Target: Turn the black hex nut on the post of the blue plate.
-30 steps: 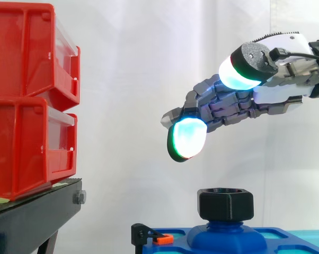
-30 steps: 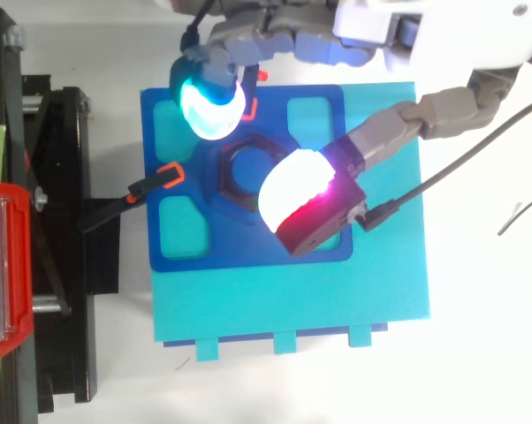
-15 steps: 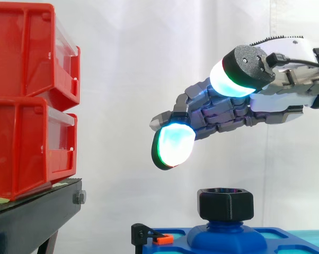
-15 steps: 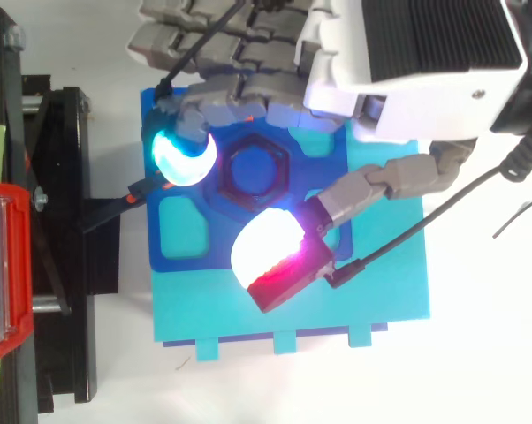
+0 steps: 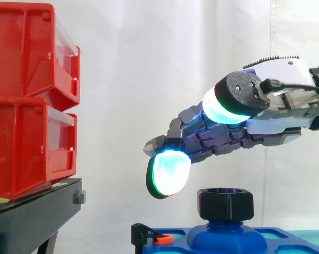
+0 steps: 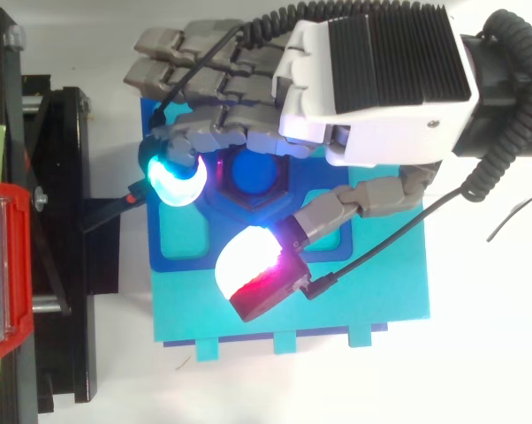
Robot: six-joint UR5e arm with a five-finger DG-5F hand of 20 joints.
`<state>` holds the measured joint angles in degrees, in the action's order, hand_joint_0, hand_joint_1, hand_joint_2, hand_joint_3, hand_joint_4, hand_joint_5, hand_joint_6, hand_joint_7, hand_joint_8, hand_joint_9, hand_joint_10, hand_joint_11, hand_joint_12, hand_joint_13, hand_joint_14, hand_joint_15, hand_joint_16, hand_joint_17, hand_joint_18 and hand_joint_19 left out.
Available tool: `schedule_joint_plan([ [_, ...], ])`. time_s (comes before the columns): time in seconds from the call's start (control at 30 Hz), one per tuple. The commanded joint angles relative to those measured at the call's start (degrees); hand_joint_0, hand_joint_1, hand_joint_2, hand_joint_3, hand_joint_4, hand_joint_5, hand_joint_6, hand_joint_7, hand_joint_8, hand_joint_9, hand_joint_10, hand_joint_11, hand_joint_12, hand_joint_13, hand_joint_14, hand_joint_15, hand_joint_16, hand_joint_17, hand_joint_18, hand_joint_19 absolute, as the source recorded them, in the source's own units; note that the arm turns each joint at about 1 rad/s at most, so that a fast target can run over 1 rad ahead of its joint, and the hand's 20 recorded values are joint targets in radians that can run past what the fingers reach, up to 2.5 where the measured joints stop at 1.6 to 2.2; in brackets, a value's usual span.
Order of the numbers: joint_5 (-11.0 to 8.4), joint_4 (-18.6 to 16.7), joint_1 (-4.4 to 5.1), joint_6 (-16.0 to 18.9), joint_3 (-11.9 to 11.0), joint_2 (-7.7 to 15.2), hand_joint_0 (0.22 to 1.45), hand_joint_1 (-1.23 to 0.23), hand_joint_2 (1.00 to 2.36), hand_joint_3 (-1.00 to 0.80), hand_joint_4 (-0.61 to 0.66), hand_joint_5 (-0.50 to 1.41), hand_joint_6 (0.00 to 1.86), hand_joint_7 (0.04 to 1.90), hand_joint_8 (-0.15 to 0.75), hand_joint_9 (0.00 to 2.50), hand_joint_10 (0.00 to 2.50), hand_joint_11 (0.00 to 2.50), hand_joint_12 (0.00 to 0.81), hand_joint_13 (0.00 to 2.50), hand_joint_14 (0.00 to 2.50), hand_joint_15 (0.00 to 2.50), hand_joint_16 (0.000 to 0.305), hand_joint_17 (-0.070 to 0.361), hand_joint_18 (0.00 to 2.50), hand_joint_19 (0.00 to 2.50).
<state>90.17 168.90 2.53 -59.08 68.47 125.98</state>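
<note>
Since the earlier frame the hand (image 5: 228,132) has come lower and further over the black nut (image 5: 225,203), fingers spread wide and holding nothing. The nut sits on the post (image 5: 226,236) at the middle of the blue plate (image 6: 186,243), untouched. One glowing fingertip (image 5: 168,173) hangs just beside and above it, and the thumb (image 6: 248,261) stands off to another side. For a sound turn, the hand should probably descend further, centre on the post, and close its pads on opposite flats before rotating.
</note>
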Motion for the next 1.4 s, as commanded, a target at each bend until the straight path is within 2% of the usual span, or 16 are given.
schedule_joint_plan([
  [0.0, 0.10, -0.1, 0.02, 0.2, 0.0, 0.1, 0.50, -0.25, 1.00, -0.50, 0.28, -0.19, 0.50, 0.95, 0.243, 0.12, 0.00, 0.00, 0.353, 0.00, 0.00, 0.00, 0.049, 0.110, 0.00, 0.14],
  [0.27, 0.45, 0.3, -0.24, 0.2, 0.0, 0.1, 0.50, -0.25, 1.00, -0.50, 0.28, -0.19, 0.50, 1.02, 0.242, 0.12, 0.00, 0.00, 0.352, 0.00, 0.00, 0.00, 0.049, 0.110, 0.00, 0.14],
  [0.5, 3.35, 0.9, -1.12, 0.0, 0.0, 0.1, 0.50, -0.25, 1.00, -0.50, 0.29, -0.18, 0.50, 1.08, 0.246, 0.13, 0.00, 0.00, 0.350, 0.00, 0.00, 0.00, 0.049, 0.109, 0.00, 0.14],
  [0.93, 4.84, 0.9, -2.09, -0.5, 0.0, 0.1, 0.50, -0.25, 1.00, -0.50, 0.30, -0.17, 0.50, 1.11, 0.248, 0.13, 0.00, 0.00, 0.350, 0.00, 0.00, 0.00, 0.049, 0.110, 0.00, 0.15],
  [1.1, 7.13, 1.1, -2.79, -1.6, 0.0, 0.1, 0.50, -0.25, 1.00, -0.50, 0.30, -0.17, 0.50, 1.10, 0.248, 0.14, 0.00, 0.00, 0.350, 0.00, 0.00, 0.00, 0.049, 0.110, 0.00, 0.15],
  [1.37, 7.39, 0.7, -3.49, -1.6, 0.0, 0.1, 0.50, -0.25, 1.00, -0.50, 0.30, -0.17, 0.50, 1.10, 0.248, 0.14, 0.00, 0.00, 0.349, 0.00, 0.00, 0.00, 0.049, 0.110, 0.00, 0.15],
])
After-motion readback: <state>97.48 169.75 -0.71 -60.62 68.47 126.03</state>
